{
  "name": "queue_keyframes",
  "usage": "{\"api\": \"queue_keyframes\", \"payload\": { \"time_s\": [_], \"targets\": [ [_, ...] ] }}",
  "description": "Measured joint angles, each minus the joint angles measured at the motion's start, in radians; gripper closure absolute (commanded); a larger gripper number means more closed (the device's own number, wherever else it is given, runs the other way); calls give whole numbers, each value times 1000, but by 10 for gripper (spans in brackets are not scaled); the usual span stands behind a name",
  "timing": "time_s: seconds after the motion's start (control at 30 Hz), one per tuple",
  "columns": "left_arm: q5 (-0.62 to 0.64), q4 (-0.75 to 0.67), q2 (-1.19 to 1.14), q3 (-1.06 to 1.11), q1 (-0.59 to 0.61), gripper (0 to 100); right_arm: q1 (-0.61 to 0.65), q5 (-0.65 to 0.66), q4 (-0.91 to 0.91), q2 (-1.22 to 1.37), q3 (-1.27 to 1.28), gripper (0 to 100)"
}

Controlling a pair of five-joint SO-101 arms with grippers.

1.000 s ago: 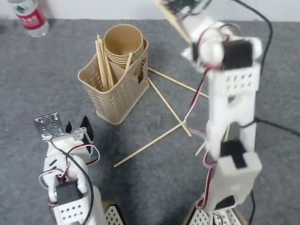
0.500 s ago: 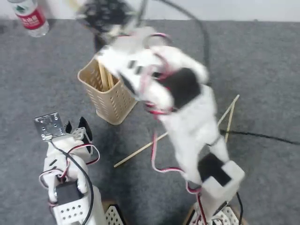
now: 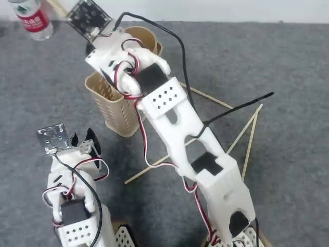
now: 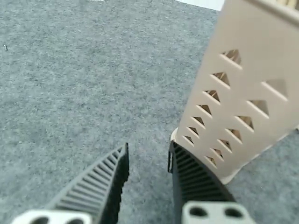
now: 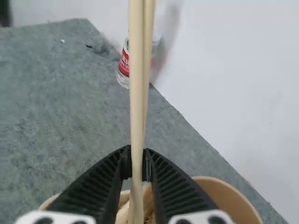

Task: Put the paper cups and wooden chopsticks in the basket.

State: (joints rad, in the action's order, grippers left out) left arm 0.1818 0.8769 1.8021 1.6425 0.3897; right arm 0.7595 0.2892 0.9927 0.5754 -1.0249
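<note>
Wooden chopsticks (image 5: 138, 70), seemingly a pair, are being pinched between the jaws of the right gripper (image 5: 136, 161), which is hanging directly above the basket (image 3: 115, 110). Their long free ends are pointing up and away from the basket, while the short lower ends are dipping toward the space beside the paper cups (image 5: 224, 191) nested inside it.

As I judge it, the risk is lying in that tilt. If the jaws are opening while most of each stick is leaning out past the rim, the sticks may be pivoting on the basket's edge and toppling outside the basket. The right arm is also draping low across the basket, so a careless withdrawal could be tipping the light basket over and spilling what is already in it.

More loose chopsticks (image 3: 249, 139) are lying on the grey felt beside the basket, on the side toward the right arm's base. The left gripper (image 4: 147, 156) is sitting just beside the basket's foot, its jaws spread a little and holding nothing.

Beyond the basket a bottle (image 3: 32, 18) is showing a red label with white print, too small for me to read; the basket and cups are carrying no writing that I can see.
</note>
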Motion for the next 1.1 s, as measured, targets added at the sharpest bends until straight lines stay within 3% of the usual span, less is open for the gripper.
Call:
{"api": "queue_keyframes", "payload": {
  "time_s": [0.6,0.87,1.1],
  "targets": [
    [0,-20,0,9,0,870,-29,-75,51,12,74,987],
    [0,-21,0,9,0,870,9,-78,57,14,87,799],
    [0,-21,0,9,0,870,29,-78,103,11,77,782]
  ]
}}
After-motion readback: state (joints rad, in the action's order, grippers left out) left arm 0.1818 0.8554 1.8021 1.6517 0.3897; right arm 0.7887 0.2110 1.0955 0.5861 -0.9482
